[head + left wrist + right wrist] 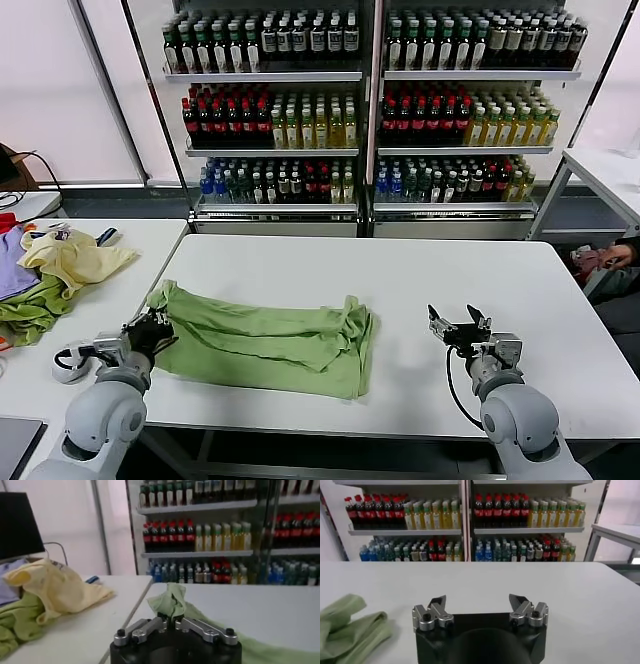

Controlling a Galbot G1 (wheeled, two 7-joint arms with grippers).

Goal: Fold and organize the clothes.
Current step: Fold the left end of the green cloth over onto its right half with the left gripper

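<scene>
I see left gripper (152,325) clenched on soft, rumpled green shirt (270,340); right gripper (457,322) released, fingers (438,605) bare.

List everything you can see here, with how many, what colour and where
shirt: one, light green, partly folded on the main white table, left of centre.
garment heap: one pile, pale yellow, purple and darker green, on the side table at left.
drink bottles: many, mixed colours, on shelves behind.
left gripper: one, black, fingers shut on the shirt's left edge.
right gripper: one, black, fingers open, over bare table right of the shirt.
</scene>
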